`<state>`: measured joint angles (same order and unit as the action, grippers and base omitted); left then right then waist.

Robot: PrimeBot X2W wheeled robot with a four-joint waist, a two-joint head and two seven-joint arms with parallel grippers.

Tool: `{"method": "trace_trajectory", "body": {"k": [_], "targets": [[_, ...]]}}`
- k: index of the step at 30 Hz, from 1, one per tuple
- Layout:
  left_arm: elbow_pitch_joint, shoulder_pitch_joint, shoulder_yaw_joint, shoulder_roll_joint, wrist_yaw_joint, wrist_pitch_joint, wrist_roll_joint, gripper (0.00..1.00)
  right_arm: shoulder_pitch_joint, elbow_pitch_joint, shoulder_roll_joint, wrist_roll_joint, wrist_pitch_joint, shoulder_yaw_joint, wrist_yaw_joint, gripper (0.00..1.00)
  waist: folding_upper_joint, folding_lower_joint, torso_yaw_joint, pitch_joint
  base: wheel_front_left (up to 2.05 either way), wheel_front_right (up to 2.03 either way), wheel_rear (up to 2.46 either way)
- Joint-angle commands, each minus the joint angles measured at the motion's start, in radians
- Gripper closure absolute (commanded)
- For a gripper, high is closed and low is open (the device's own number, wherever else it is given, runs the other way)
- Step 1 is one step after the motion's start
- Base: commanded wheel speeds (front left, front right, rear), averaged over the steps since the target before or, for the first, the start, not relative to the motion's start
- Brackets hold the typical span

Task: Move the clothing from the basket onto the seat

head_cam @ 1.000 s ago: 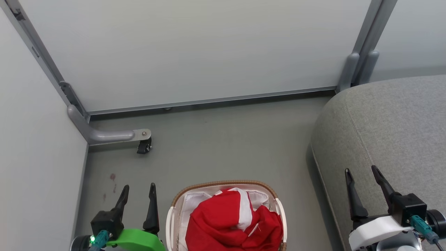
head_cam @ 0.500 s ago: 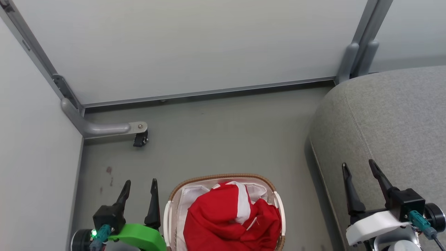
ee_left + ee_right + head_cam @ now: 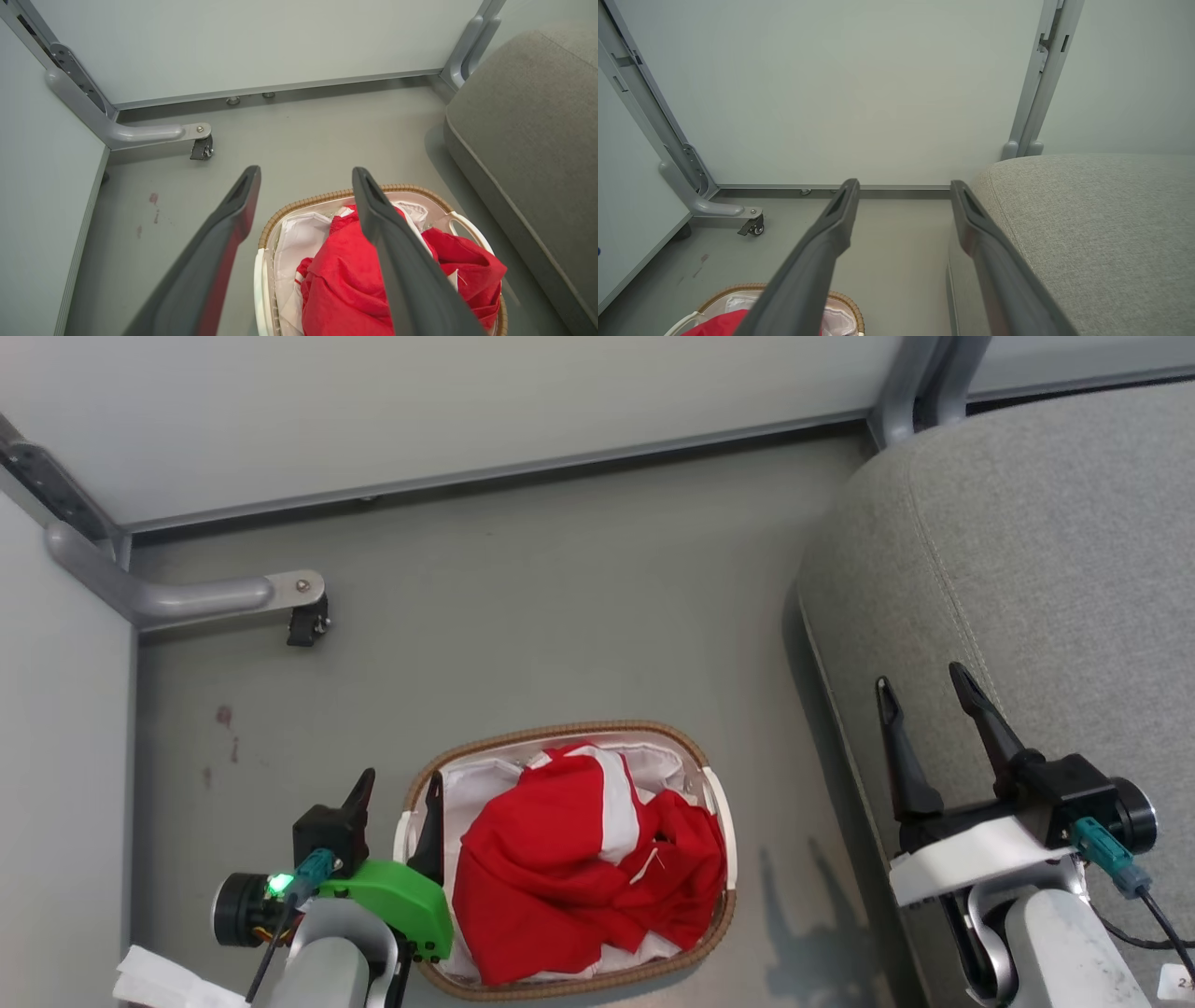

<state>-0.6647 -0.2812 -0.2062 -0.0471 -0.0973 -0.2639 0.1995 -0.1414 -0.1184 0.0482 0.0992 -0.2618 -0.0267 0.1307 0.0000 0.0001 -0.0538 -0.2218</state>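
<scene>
The clothing (image 3: 579, 859) lies heaped in the basket (image 3: 560, 728). The left gripper (image 3: 397, 798) hangs at the basket's left rim, the right gripper (image 3: 921, 679) well right of it over the seat (image 3: 1027, 569), jaws of both apart. A deep grab may snag the seemingly loose liner (image 3: 471, 784).

test bay, wheeled partition panels (image 3: 467, 401), grey floor (image 3: 560, 616), sofa seat (image 3: 1027, 541)

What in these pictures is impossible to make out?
1. Clothing: head view, its own folds hide how many garments there are and any print.
2. Basket: right wrist view, mostly cut off by the bottom edge and behind a finger of the right pincer.
3. Seat: head view, right edge cuts it off.
4. White scrap: head view, bottom edge cuts it; unidentifiable.
</scene>
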Motion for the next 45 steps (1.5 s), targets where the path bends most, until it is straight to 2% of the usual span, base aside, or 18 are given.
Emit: {"method": "trace_trajectory", "body": {"k": [1, 9, 17, 30, 37, 38, 41, 43, 45], "targets": [[-0.029, -0.038, -0.007, -0.006, -0.007, -0.001, -0.008, 0.0, -0.025, 0.005, 0.004, 0.012, -0.005, -0.008, 0.0, 0.0, 0.0, -0.0001, -0.068, -0.115, 0.0, 0.0, 0.0], [-0.216, -0.162, -0.045, -0.019, -0.022, -0.001, -0.038, 0.0, -0.101, 0.014, 0.004, 0.05, -0.005, -0.048, 0.0, 0.0, 0.0, -0.0001, -0.135, -0.25, 0.0, 0.0, 0.0], [-0.361, -0.232, -0.059, -0.034, -0.03, -0.001, -0.016, 0.0, -0.137, 0.021, 0.004, 0.082, -0.005, -0.078, 0.0, 0.0, 0.0, -0.0001, -0.182, -0.344, 0.0, 0.0, 0.0], [-0.401, -0.279, -0.03, -0.07, 0.001, -0.001, 0.004, 0.0, -0.161, 0.027, 0.004, 0.104, -0.005, -0.114, 0.0, 0.0, 0.0, -0.0001, -0.21, -0.435, 0.0, 0.0, 0.0], [-0.449, -0.293, -0.04, -0.046, -0.006, -0.001, 0.017, 0.0, -0.169, 0.025, 0.004, 0.11, -0.005, -0.132, 0.0, 0.0, 0.0, -0.0001, -0.21, -0.452, 0.0, 0.0, 0.0], [-0.46, -0.294, -0.043, -0.045, -0.008, -0.001, 0.018, 0.05, -0.171, 0.025, 0.004, 0.111, -0.005, -0.134, 0.0, 0.0, 0.0, -0.0001, -0.211, -0.453, 0.0, 0.0, 0.0], [-0.498, -0.301, -0.056, -0.038, -0.016, 0.01, 0.021, 0.6, -0.173, 0.024, 0.004, 0.112, -0.005, -0.138, 0.0, 0.0, 0.0, -0.0001, -0.209, -0.452, 0.0, 0.0, 0.0], [-0.513, -0.311, -0.064, -0.034, -0.018, 0.01, 0.025, 0.79, -0.173, 0.022, 0.004, 0.11, -0.005, -0.14, 0.0, 0.0, 0.0, -0.0001, -0.208, -0.45, 0.0, 0.0, 0.0], [-0.523, -0.314, -0.069, -0.031, -0.021, 0.007, 0.027, 0.91, -0.173, 0.019, 0.004, 0.108, -0.005, -0.14, 0.0, 0.0, 0.0, -0.0001, -0.206, -0.445, 0.0, 0.0, 0.0]]}}
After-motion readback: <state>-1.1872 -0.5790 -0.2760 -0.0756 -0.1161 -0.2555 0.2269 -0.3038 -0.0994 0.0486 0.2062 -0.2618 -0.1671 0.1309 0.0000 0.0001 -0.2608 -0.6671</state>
